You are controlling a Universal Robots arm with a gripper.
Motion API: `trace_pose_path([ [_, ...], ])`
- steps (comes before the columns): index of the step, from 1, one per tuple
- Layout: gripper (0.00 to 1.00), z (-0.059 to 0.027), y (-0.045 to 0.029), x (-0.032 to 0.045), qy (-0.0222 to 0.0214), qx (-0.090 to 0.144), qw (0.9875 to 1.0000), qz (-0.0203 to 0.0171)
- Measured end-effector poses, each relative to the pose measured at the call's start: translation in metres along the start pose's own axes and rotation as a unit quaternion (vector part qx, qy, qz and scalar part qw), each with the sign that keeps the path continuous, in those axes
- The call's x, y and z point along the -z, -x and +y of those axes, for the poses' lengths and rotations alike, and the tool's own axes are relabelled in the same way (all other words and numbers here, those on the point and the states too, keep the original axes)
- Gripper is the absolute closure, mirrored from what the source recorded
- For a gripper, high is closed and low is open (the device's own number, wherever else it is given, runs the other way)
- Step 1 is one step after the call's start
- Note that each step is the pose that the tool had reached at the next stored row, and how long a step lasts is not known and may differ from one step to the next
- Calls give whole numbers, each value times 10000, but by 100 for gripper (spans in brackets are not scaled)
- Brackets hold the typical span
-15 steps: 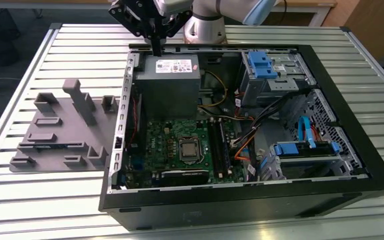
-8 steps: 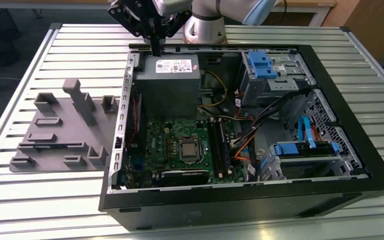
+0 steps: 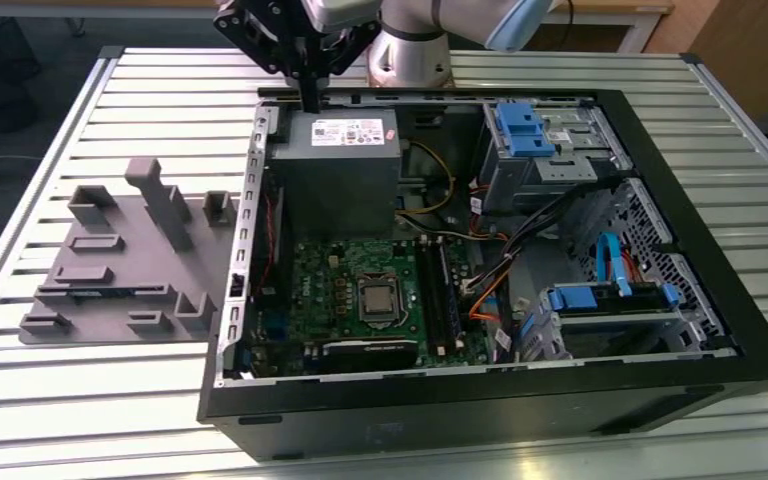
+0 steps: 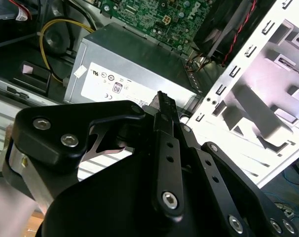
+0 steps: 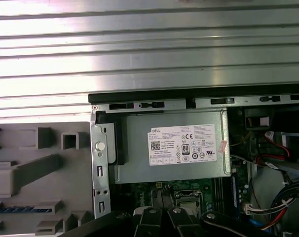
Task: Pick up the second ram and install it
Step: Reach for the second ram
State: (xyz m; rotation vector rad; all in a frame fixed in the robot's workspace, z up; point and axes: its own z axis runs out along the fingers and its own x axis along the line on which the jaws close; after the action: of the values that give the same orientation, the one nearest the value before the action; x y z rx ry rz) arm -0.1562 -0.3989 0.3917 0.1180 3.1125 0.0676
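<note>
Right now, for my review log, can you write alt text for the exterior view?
A robot arm's gripper hangs over the gray power supply at the far end of an open computer case lying on a slatted metal table. A gray plastic tray with upright blocks sits beside the case, at the exterior view's left.

Open computer case, gray power supply (white label), gray tray alongside
</note>
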Motion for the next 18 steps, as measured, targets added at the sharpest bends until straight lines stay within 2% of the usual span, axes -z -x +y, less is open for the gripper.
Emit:
trace_pose_path([
  [18, 89, -4, -51, -1, 0, 0, 10000, 0],
])
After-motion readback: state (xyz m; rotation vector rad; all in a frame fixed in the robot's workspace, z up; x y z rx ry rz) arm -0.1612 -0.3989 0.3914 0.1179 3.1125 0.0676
